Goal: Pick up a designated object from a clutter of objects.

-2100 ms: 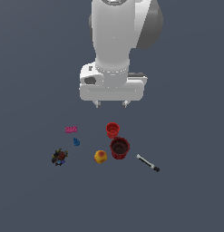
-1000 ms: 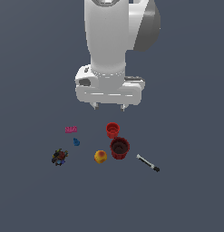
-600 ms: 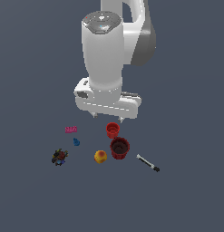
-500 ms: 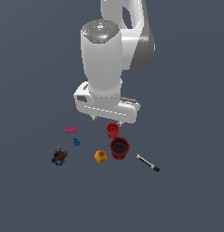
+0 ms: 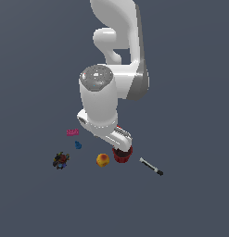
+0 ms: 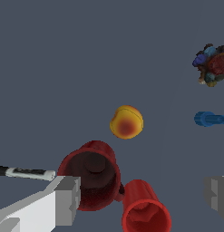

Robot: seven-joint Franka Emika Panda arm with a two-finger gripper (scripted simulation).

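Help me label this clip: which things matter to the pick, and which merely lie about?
Job: round yellow-orange ball with a red blush; white gripper, open.

Lying about: dark red cup; bright red cup; black-and-white marker; small blue piece; pink brick; dark multicoloured lump.
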